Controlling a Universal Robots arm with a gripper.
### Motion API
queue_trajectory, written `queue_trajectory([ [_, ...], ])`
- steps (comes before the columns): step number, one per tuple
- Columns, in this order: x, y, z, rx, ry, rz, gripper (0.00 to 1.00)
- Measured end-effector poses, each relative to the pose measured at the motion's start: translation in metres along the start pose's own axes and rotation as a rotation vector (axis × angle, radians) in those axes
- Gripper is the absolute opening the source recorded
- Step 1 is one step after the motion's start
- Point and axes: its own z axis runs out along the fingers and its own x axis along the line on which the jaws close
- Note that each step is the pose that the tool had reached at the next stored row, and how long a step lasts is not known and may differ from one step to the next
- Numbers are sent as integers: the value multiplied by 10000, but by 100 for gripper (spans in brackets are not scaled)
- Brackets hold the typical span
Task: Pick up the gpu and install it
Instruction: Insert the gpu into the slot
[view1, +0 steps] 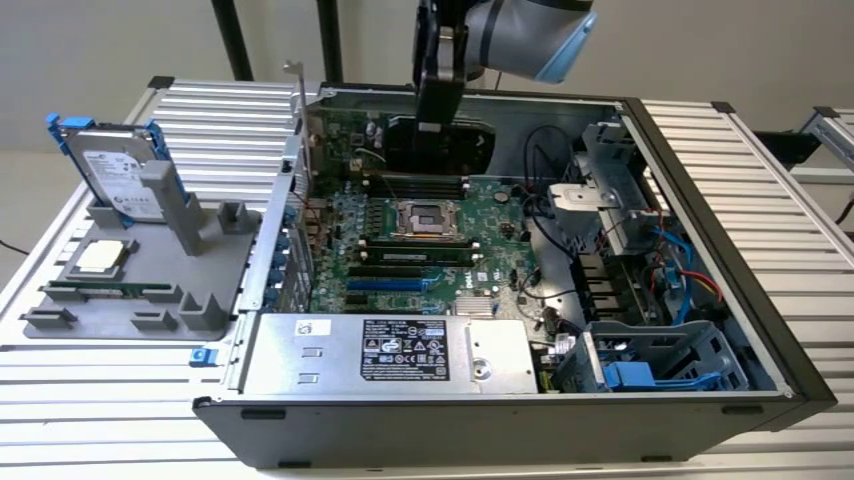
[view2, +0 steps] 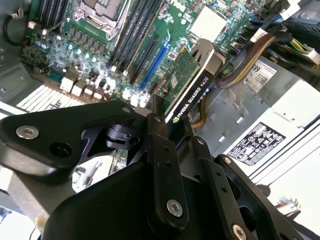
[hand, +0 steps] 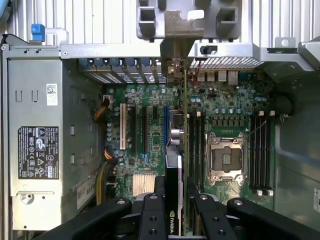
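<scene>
Green gpu (view2: 186, 80) clamped edge-on between black gripper (view2: 165, 131) fingers (view2: 159, 150), jaws shut on card near its black cooler. Held above motherboard (view2: 100, 55) inside open case (view1: 747, 300), not yet seated in any slot. In first wrist view, gpu (hand: 176, 150) seen as thin vertical line running from gripper (hand: 174, 195) toward rear wall of case, silver bracket (hand: 176, 45) at far end, standing just beside rear slot openings. Roughly in line with blue slot (hand: 165, 125) below, white slot (hand: 123, 126) further off toward power supply (hand: 35, 145).

In exterior view, arm (view1: 527, 35) coming down from above into case near its far edge, gripper (view1: 438, 120) low over upper part of motherboard (view1: 414, 240). Empty processor socket (view1: 424, 215) at board centre, one memory stick seated on the near side of it. Power supply (view1: 387, 352) along near edge of case, blue drive bay (view1: 641, 365) at near corner on exterior view's right, cables (view1: 667, 265) bundled along that side.

Outside case, on exterior view's left, grey fixture (view1: 134, 270) on ribbed table (view1: 80, 360): hard drive (view1: 118, 175) in blue frame upright at its far end, processor (view1: 104, 256) lying flat in middle, narrow green memory stick (view1: 114, 290) on edge along near side.
</scene>
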Motion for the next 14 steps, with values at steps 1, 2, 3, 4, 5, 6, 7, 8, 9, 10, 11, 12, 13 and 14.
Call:
queue_trajectory([
  [1,0,0,3,0,2,1,0],
  [2,0,0,6,0,5,1,0],
  [3,0,0,9,0,7,1,0],
  [4,0,0,12,0,8,1,0],
  [5,-1,-1,16,1,10,1,0],
  [6,0,-1,19,0,13,1,0],
  [7,0,-1,22,0,15,2,0],
  [8,-1,-1,25,0,17,1,0],
  [9,-1,-1,27,0,19,2,0],
  [10,-1,-1,30,1,22,2,0],
  [11,-1,-1,33,1,24,2,0],
  [12,-1,-2,36,1,27,2,0],
  [13,-1,-2,39,1,30,2,0],
  [14,-1,-2,41,1,33,2,0],
])
